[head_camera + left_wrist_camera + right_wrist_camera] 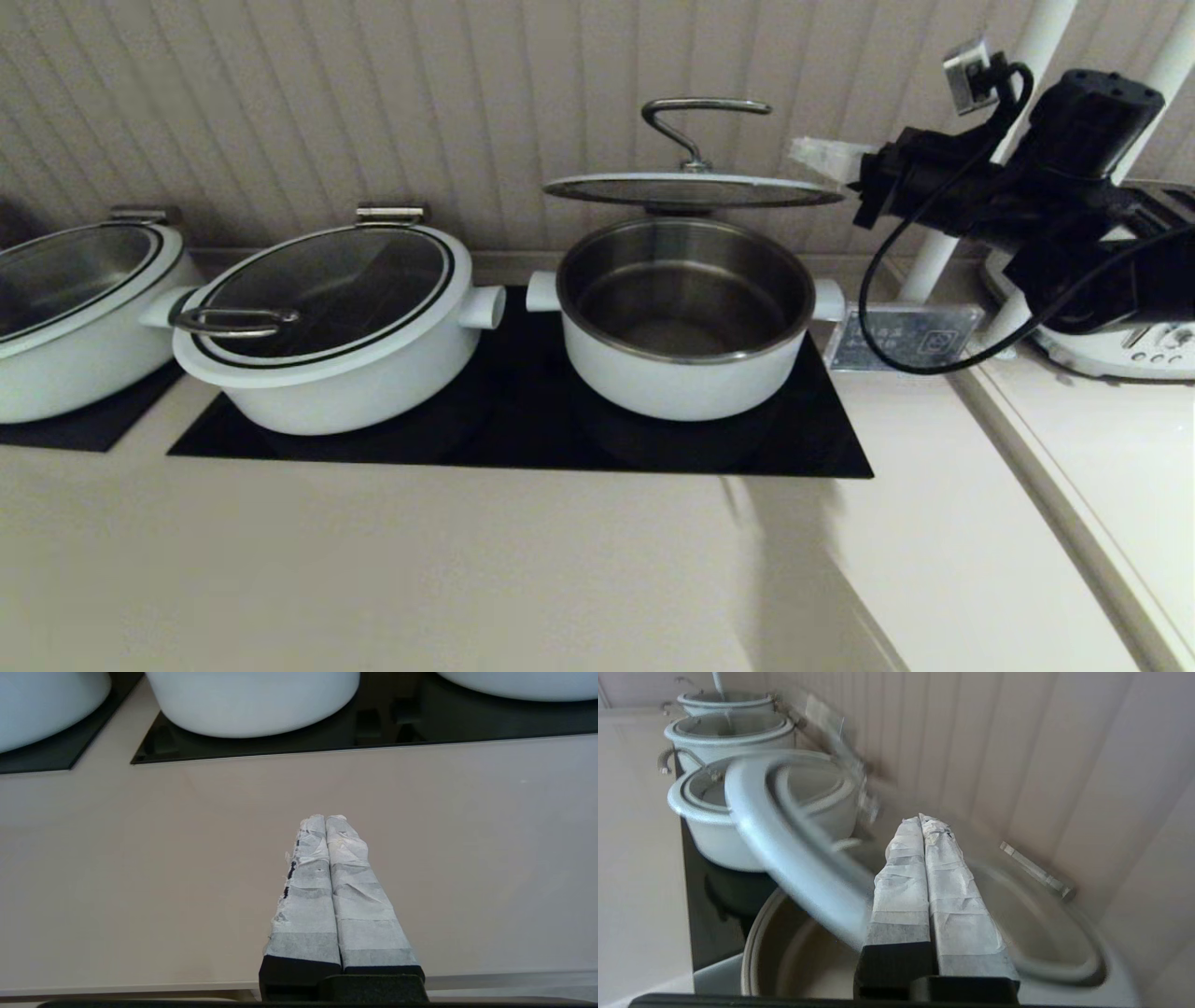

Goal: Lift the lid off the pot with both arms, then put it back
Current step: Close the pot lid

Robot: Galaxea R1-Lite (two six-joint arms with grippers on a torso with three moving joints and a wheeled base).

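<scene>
The lid (693, 190) hangs tilted above the open pot (684, 322), which sits on the right of the black cooktop (523, 411). The right gripper (814, 157) reaches to the lid's right rim, fingers pressed together; whether they pinch the rim is hard to make out. The left gripper (325, 819), clenched on nothing, hovers over the near counter (140, 858), out of the head view
</scene>
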